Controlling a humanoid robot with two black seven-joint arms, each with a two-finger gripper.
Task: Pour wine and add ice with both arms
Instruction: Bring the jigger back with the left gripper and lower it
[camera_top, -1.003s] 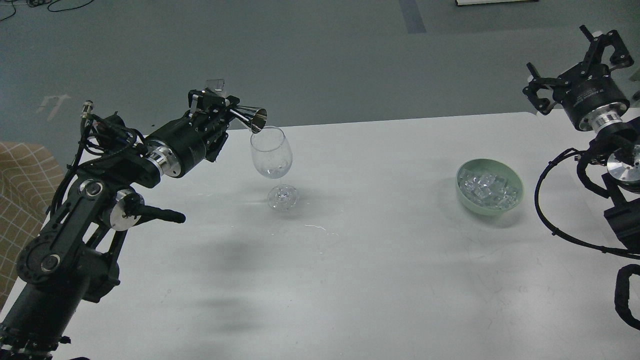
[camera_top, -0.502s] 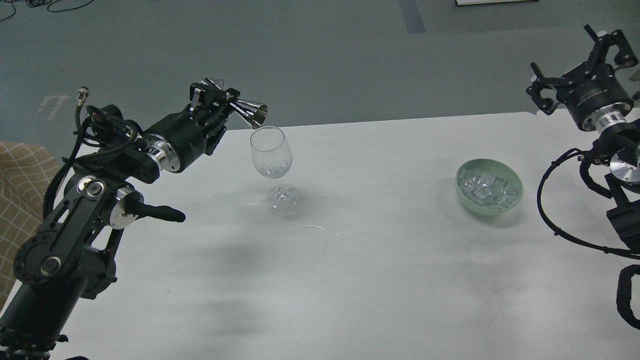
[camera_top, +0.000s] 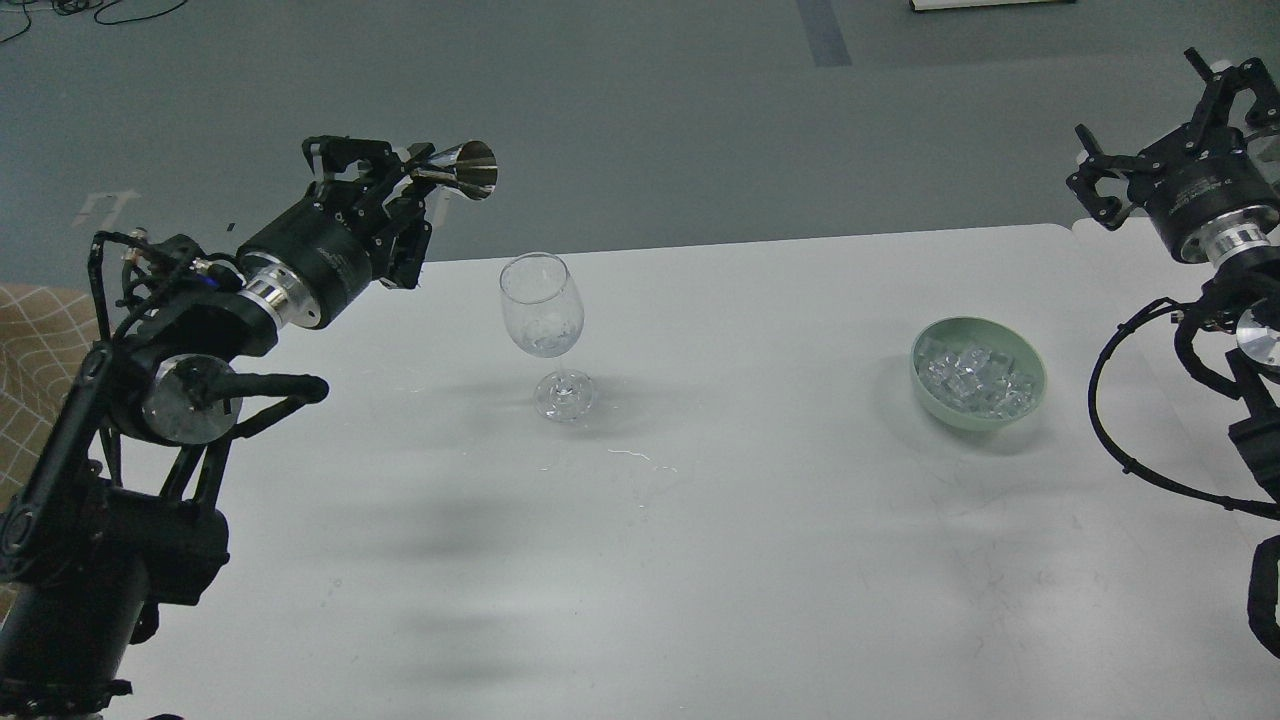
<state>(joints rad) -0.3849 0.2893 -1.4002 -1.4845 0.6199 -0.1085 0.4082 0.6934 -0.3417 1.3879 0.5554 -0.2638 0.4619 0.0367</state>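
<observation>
A clear stemmed glass (camera_top: 541, 318) stands upright on the white table (camera_top: 700, 560), left of centre. The wine in its bowl is too faint to make out. My left gripper (camera_top: 415, 180) is shut on a steel jigger (camera_top: 463, 170), held nearly level above and to the left of the glass, mouth pointing right. The ice (camera_top: 975, 378) is a heap of clear cubes in a pale green bowl (camera_top: 1030, 395) at the right. My right gripper (camera_top: 1160, 120) is open and empty, raised above the table's far right corner, beyond the bowl.
A tan checked cloth (camera_top: 40, 340) lies at the left edge behind my left arm. Small wet marks (camera_top: 635, 458) lie on the table in front of the glass. Black cables loop beside my right arm (camera_top: 1130, 450).
My left gripper has lifted the jigger up and back to the left, away from the glass rim, tipping it back toward level. My right gripper has drifted slightly right, still open.
</observation>
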